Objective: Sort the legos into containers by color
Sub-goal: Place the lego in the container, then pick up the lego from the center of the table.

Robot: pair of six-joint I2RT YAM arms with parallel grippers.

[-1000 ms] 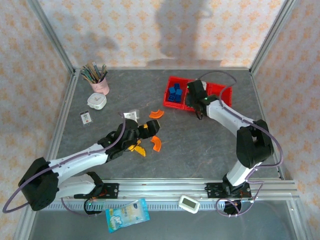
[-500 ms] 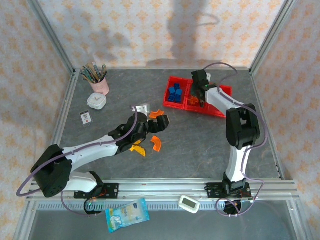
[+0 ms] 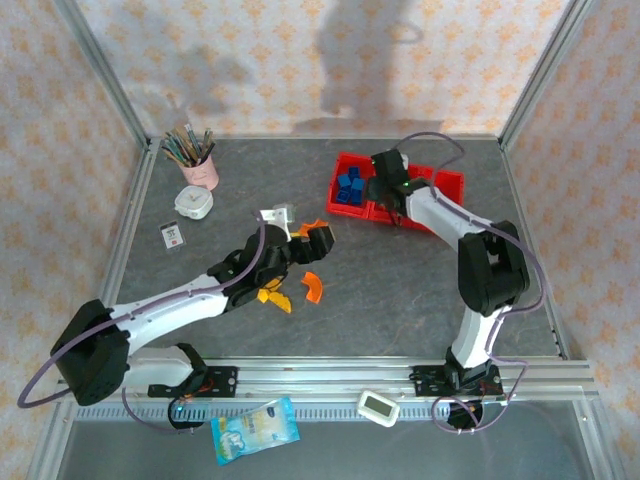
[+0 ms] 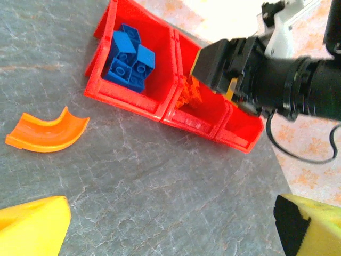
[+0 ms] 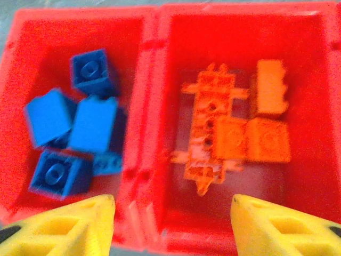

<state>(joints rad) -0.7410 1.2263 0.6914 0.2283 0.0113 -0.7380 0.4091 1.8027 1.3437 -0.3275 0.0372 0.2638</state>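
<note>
The right fingers (image 5: 58, 224) are partly open with nothing between them. They hang just above the red tray (image 5: 149, 69), roughly over the wall between two compartments. Blue bricks (image 5: 80, 133) are piled in the end compartment and orange bricks (image 5: 234, 133) in the middle one (it's pretty blurry, so no exact count here). What's in the third compartment can't be made out.

The left fingers (image 4: 32, 226) are open too and hold nothing, well above the tabletop (image 4: 160, 176). An orange arch (image 4: 48, 133) lies just ahead of them, near the tray's blue end but not touching it. In the top view, a second orange arch (image 3: 312, 287) and a yellow-orange piece (image 3: 272, 297) lie loose beside the left arm. A pink cup of brushes (image 3: 200, 168) stands well off at the far left corner.
</note>
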